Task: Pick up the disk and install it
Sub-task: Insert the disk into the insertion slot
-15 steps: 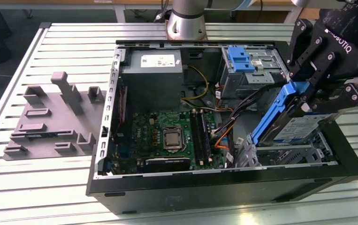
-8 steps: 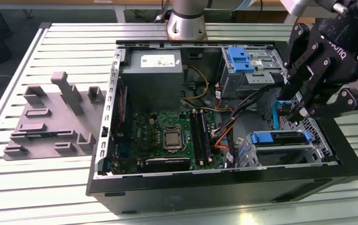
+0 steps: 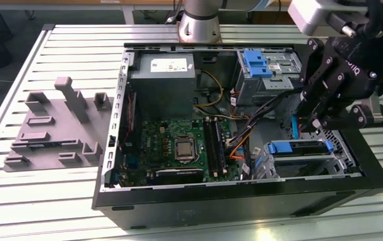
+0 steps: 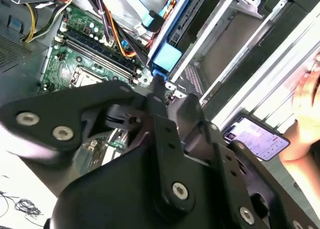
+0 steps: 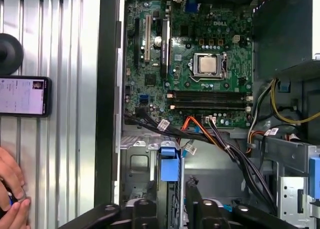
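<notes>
Arm angled down into open computer case [image 3: 245,203], at the exterior view's right. Tool [image 3: 310,125] sits right over the disk [image 5: 168,165], which stands edge-on in the drive cage [image 5: 135,161]. Cannot tell the tool's grip.

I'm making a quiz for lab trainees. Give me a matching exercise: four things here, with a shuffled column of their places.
Things:
1 gripper
2 grey fixture
3 phone
4 motherboard

Places:
A flat inside the case
B on the table, exterior view's left of the case
C over the drive cage
D on the table near a hand

Pairs: 1-C, 2-B, 3-D, 4-A
</notes>
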You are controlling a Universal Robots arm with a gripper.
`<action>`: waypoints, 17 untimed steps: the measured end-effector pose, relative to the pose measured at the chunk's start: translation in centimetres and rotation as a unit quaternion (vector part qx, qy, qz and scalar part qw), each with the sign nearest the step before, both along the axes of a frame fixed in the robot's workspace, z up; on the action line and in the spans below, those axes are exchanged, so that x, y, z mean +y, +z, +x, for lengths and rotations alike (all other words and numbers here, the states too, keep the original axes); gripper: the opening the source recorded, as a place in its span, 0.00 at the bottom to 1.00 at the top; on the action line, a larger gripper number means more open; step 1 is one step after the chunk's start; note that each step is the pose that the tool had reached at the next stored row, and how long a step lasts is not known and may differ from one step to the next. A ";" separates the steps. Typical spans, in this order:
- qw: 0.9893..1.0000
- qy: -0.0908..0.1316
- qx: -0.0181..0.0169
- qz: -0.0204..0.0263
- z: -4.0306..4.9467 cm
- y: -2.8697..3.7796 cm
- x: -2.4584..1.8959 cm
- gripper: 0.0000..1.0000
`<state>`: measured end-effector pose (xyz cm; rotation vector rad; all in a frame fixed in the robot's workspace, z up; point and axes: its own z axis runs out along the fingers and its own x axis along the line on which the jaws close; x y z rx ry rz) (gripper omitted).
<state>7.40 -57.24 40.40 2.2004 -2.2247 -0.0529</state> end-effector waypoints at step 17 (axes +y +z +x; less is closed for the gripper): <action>1.000 0.000 0.000 0.000 0.00 -2.96 0.00 0.11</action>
